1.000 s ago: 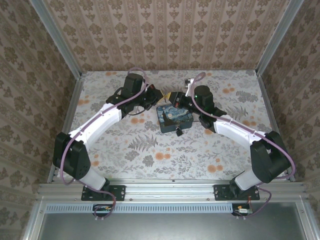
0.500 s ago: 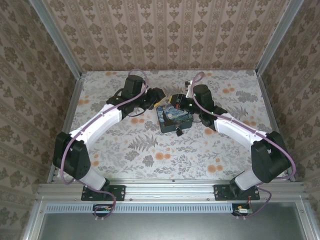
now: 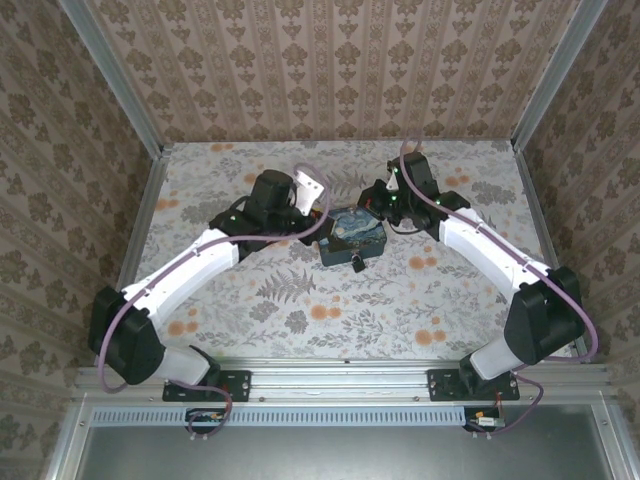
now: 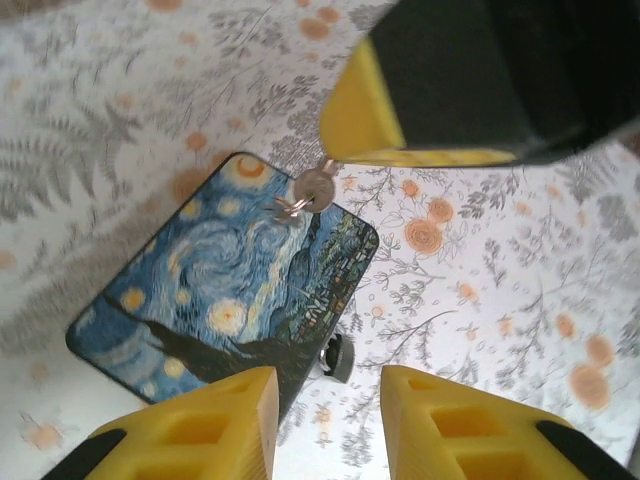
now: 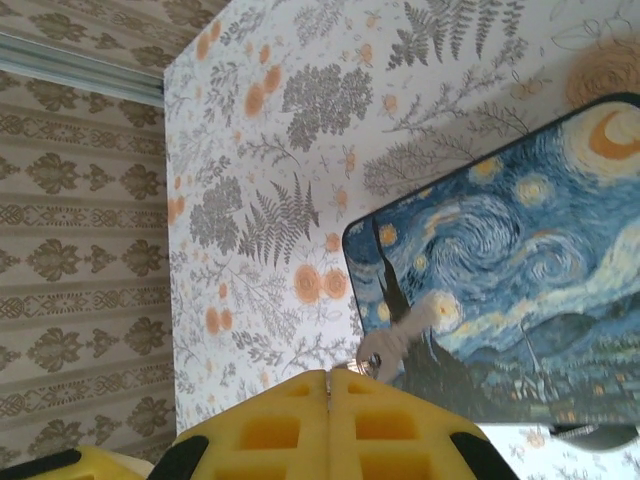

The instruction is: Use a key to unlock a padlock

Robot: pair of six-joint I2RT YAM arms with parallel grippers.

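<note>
While the right claw (image 5: 328, 376) pinches the key (image 5: 403, 332) over the starry box (image 5: 520, 260), the left claw (image 4: 324, 392) stands partly open.

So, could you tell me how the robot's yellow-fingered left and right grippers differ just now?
The left gripper stands open, the right gripper shut. The left gripper holds nothing, while the right gripper pinches the small silver key. Both have yellow fingers and hover by the blue starry-night box.

Table (image 3: 300, 300), floral-and-fern patterned top. Lying centrally: Starry Night print box (image 3: 350, 238); small dark padlock (image 3: 357, 264) on box's near side.
</note>
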